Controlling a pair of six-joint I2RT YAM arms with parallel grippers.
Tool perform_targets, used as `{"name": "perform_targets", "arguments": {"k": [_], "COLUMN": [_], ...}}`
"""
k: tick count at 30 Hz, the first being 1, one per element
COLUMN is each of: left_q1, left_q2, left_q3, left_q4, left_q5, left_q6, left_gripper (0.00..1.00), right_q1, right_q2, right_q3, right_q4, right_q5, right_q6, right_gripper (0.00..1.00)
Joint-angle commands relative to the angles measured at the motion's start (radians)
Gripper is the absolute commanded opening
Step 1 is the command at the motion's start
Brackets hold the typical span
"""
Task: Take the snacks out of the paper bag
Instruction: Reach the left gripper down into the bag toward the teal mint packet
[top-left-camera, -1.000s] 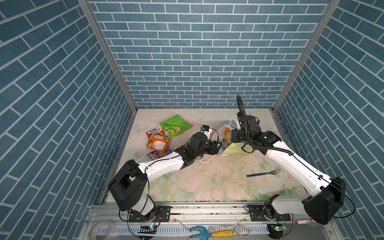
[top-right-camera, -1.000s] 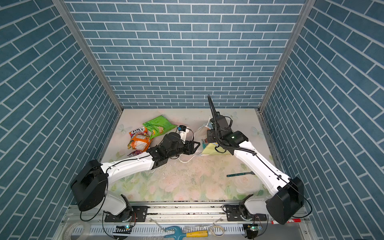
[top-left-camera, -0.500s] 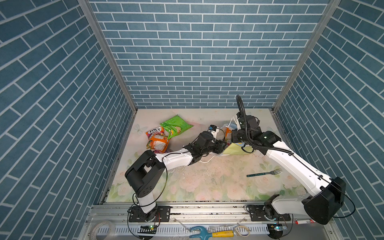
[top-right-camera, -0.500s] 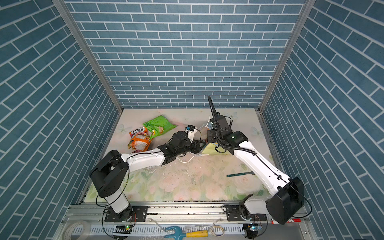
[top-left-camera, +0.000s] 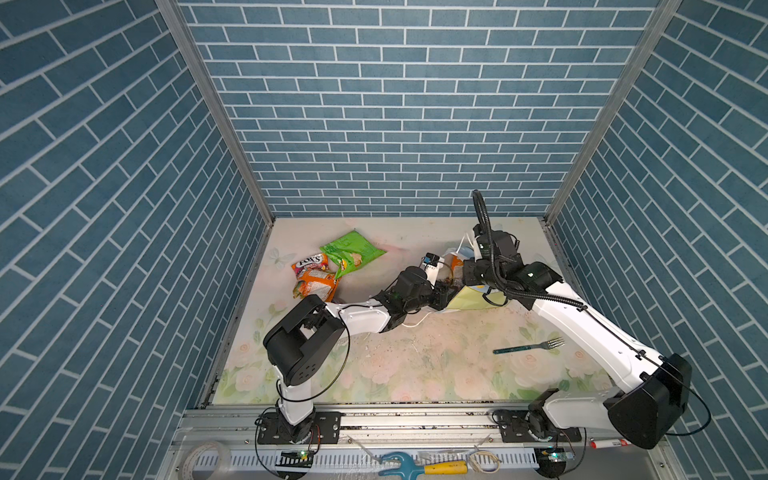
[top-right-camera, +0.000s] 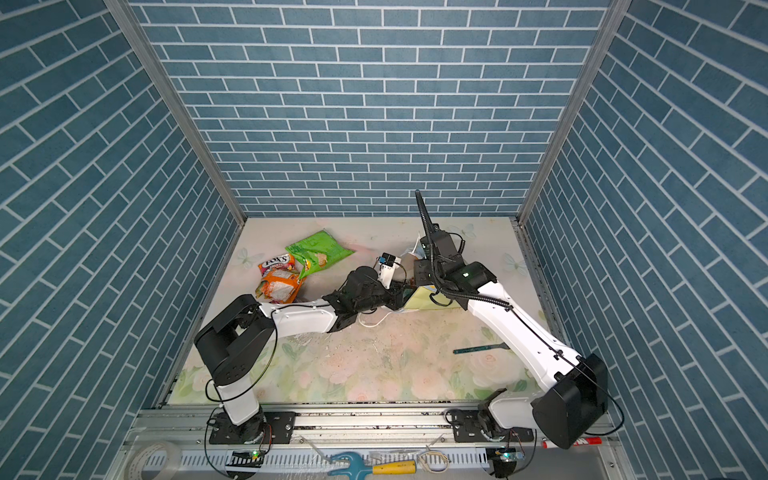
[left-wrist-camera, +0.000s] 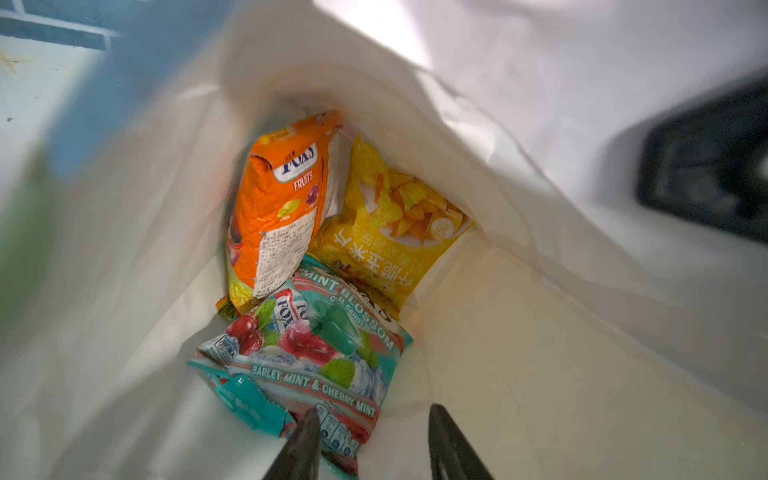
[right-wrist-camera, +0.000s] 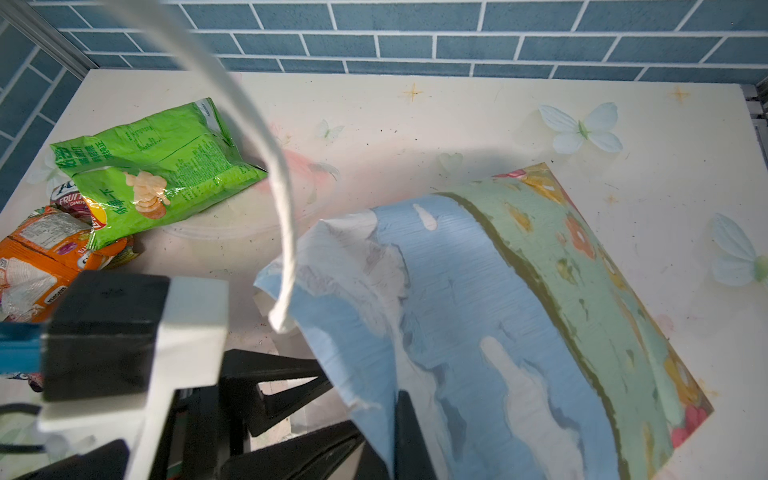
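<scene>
Inside the tall white-lined paper bag, straddled at its near corner by the parted jaws of the left gripper: a crinkly teal mint candy packet, long axis pointing away toward orange and yellow packets behind (right gripper pinched shut on the bag's rim).

On the floral table lie a green chip bag, candy packets, the paper bag and a fork.
</scene>
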Motion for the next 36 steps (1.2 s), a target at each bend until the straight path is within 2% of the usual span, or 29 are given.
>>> {"name": "perform_targets", "arguments": {"k": [1, 3, 4, 5, 7, 9, 11, 13, 17, 21, 28, 36], "left_q1": [-0.005, -0.005, -0.005, -0.005, -0.005, -0.005, -0.005, -0.005, -0.005, -0.005, -0.002, 0.001], "left_q2": [0.026, 0.053, 0.065, 0.077, 0.095, 0.113, 0.124, 0.132, 0.15, 0.155, 0.138, 0.177], "left_q3": [-0.009, -0.003, 0.004, 0.008, 0.014, 0.029, 0.05, 0.068, 0.104, 0.121, 0.127, 0.149], "left_q4": [0.05, 0.069, 0.074, 0.076, 0.073, 0.055, 0.03, 0.012, 0.011, -0.016, -0.131, -0.145], "left_q5": [0.013, 0.027, 0.042, 0.05, 0.039, 0.023, 0.014, 0.002, 0.001, -0.02, -0.118, -0.123], "left_q6": [0.021, 0.016, 0.022, 0.029, 0.031, 0.044, 0.067, 0.071, 0.071, 0.065, -0.031, -0.131], "left_gripper": [0.43, 0.28, 0.26, 0.28, 0.39, 0.4, 0.47, 0.5, 0.71, 0.82, 0.86, 0.88], "right_q1": [-0.002, -0.001, -0.001, -0.001, -0.001, -0.001, -0.001, -0.001, 0.0, -0.001, -0.002, -0.002], "right_q2": [-0.008, -0.002, 0.002, 0.006, 0.012, 0.017, 0.021, 0.024, 0.029, 0.021, -0.025, -0.037], "right_q3": [0.018, 0.021, 0.024, 0.027, 0.034, 0.038, 0.04, 0.037, 0.032, 0.024, -0.03, -0.059], "right_q4": [0.016, 0.02, 0.019, 0.018, 0.019, 0.02, 0.021, 0.021, 0.019, 0.023, 0.06, 0.086], "right_q5": [-0.011, -0.012, -0.014, -0.014, -0.017, -0.023, -0.023, -0.025, -0.03, -0.037, -0.036, -0.067], "right_q6": [0.013, 0.013, 0.013, 0.013, 0.012, 0.013, 0.013, 0.013, 0.009, -0.011, -0.031, -0.028], "right_gripper": [0.0, 0.0, 0.0, 0.0, 0.0, 0.0, 0.0, 0.0, 0.0, 0.0, 0.0, 0.0]}}
